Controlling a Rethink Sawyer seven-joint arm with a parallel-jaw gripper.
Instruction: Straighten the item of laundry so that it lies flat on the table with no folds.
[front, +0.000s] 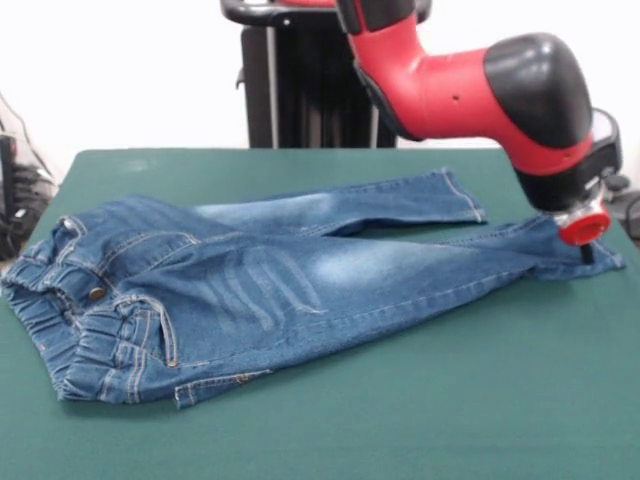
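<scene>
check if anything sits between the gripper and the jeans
Nothing visible does. The gripper is down at the hem of the near leg of the jeans, with only green table around them.

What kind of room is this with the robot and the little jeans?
Probably a robot lab or test room, not a home. A red and black robot arm reaches over a table covered in green cloth, with only small jeans on it, against a plain white wall.
</scene>
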